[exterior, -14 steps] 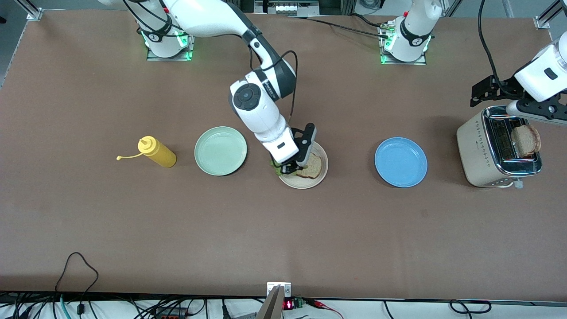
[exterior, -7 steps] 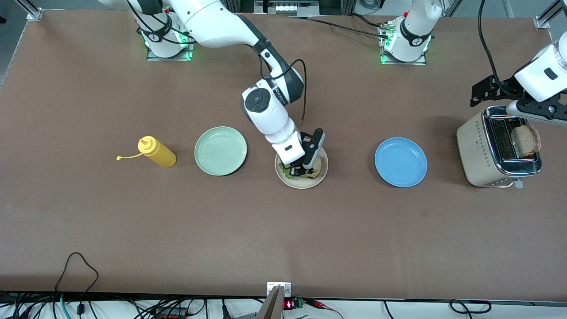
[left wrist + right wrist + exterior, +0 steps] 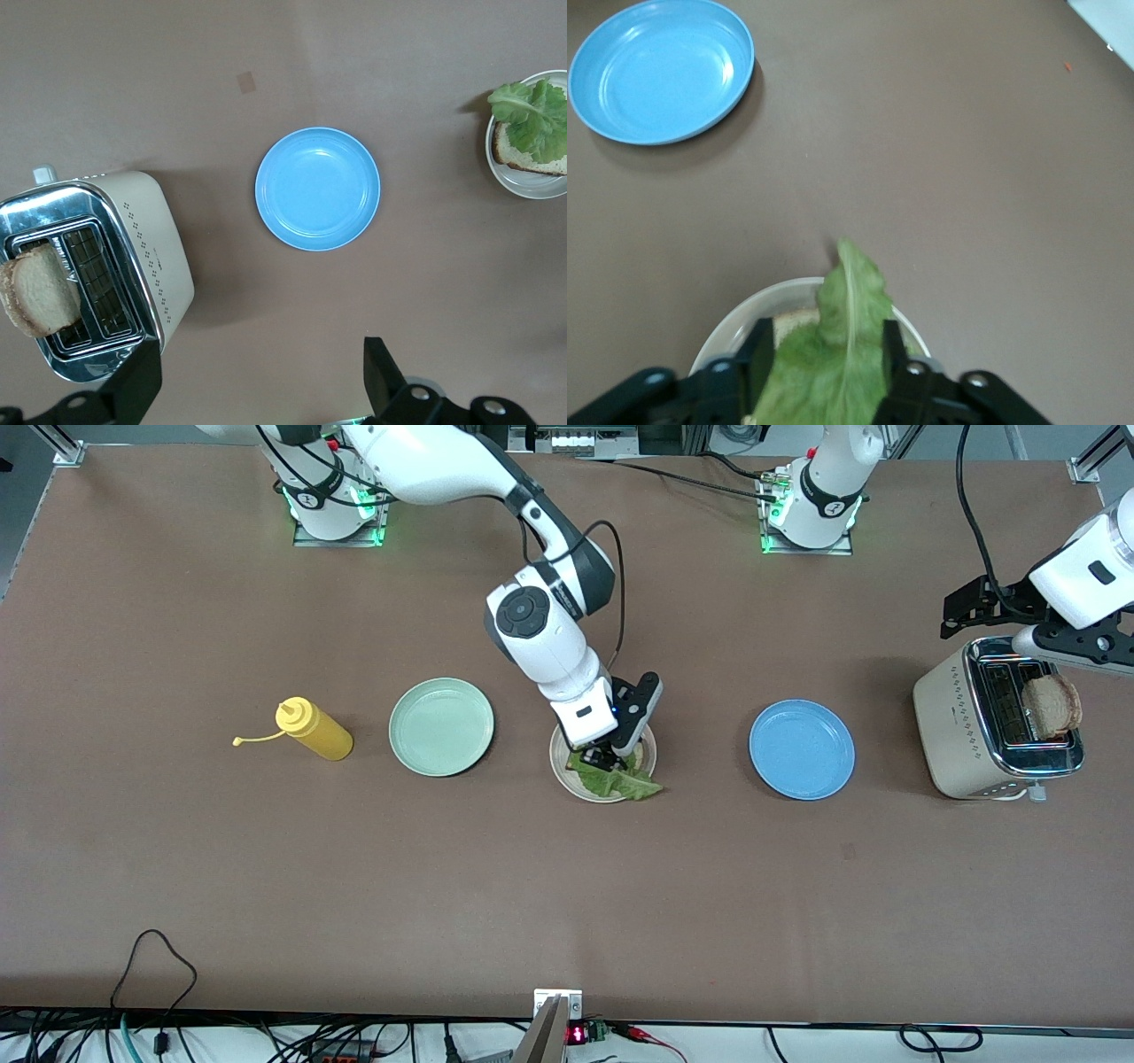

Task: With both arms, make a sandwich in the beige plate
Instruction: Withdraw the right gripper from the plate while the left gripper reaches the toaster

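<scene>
The beige plate [image 3: 561,764] sits mid-table between the mint green plate [image 3: 441,726] and the blue plate [image 3: 802,748], with bare tabletop nearer the front camera. On it lies 1 toast slice [image 3: 523,158] under a lettuce leaf [image 3: 616,781] overhanging the rim. The right gripper [image 3: 606,759] is over the plate, its fingers [image 3: 760,352] spread either side of the leaf. The left gripper [image 3: 257,372] waits spread wide and empty above the toaster [image 3: 970,731], which holds 1 slice [image 3: 1052,706].

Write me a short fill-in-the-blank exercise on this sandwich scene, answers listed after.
1. The lettuce leaf lies on a bread slice in the ____ plate.
2. The second bread slice stands in the ____.
3. The right claw is over the ____ plate.
4. The plate nearest the mustard bottle is ____.

Answers: beige; toaster; beige; mint green
</scene>
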`<state>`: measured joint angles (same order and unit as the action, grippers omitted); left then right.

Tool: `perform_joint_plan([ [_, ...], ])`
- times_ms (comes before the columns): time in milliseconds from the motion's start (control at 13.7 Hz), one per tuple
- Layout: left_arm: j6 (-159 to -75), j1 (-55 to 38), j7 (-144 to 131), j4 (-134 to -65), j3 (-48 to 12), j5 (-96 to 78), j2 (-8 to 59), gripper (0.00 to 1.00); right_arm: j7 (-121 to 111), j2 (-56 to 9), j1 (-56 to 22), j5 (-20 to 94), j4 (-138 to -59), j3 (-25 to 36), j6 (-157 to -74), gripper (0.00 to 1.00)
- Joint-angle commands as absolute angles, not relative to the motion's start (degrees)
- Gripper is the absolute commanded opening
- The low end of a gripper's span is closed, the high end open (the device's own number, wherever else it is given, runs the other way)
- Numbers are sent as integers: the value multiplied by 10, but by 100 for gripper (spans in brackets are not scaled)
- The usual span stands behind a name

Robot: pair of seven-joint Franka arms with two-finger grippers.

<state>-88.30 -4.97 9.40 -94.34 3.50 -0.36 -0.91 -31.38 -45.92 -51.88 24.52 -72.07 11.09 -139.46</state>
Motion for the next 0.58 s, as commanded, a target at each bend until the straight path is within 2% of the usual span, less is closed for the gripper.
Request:
perform_joint_plan([
  [0,-878,-48,89,-945,35,-11,-12,100,-263,-386,-520,249,-732,155,-1277,100],
  [219,-878,-48,89,-945,36,-11,-12,100,-240,-346,-521,230,-730,221,-1169,100],
  [511,-861,-47,87,-942,41,-6,4,100,-226,-310,-523,228,-730,312,-1071,100],
])
